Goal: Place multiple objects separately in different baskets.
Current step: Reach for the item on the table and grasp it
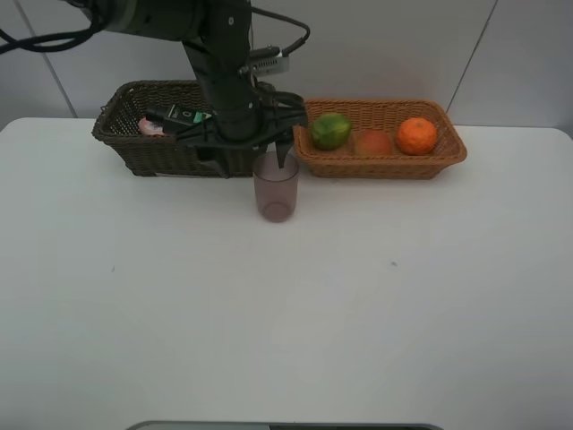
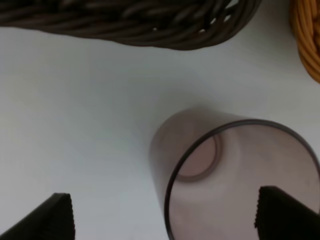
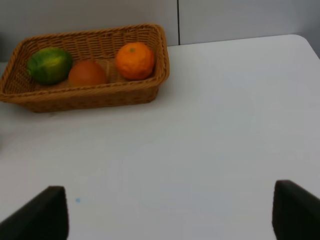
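One purple cup [image 1: 276, 194] is left upright on the tabletop [image 1: 286, 313] beside the dark basket [image 1: 134, 148], only its left wall straddled by the released left pincer [image 1: 269, 161]; off-centre closing could tip it.

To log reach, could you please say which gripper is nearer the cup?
Left. The left gripper hangs open right over the cup; the right gripper is away over bare table.

Plain white bench [image 1: 358, 313], pale wall [image 1: 394, 45] behind it

Bench top's got 2 tiny dark specks on it, and the wall shows a couple of thin panel seams. A dark strip sits at the near edge.
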`<move>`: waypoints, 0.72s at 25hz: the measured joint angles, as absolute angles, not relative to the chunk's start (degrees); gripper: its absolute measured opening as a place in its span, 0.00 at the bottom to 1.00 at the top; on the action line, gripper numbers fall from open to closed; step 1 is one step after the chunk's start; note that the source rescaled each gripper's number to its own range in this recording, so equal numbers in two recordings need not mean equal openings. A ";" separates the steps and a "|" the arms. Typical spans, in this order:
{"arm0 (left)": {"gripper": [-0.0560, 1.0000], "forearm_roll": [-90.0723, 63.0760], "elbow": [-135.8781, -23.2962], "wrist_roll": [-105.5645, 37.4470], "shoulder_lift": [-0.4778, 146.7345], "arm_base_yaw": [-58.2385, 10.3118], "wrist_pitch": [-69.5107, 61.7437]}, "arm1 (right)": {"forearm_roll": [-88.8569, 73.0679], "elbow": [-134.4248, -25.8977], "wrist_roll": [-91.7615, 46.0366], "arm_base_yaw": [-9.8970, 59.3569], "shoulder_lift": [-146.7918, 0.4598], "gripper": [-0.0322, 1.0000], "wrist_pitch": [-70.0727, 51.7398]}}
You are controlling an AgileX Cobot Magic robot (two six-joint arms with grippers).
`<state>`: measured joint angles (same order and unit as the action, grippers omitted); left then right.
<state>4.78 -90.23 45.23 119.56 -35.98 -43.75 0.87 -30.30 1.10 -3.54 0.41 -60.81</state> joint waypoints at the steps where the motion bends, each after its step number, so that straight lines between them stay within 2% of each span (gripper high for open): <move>1: 0.94 4.86 -90.23 45.23 119.75 -35.98 -43.13 | 0.87 -30.30 1.10 -3.54 0.41 0.72 -60.81; 18: 0.94 4.38 -90.23 45.45 124.72 -35.98 -41.27 | 0.87 -30.30 1.10 -3.54 0.41 0.72 -60.81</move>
<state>4.38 -90.23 45.45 124.72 -35.98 -41.27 0.87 -30.30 1.10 -3.54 0.41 -60.81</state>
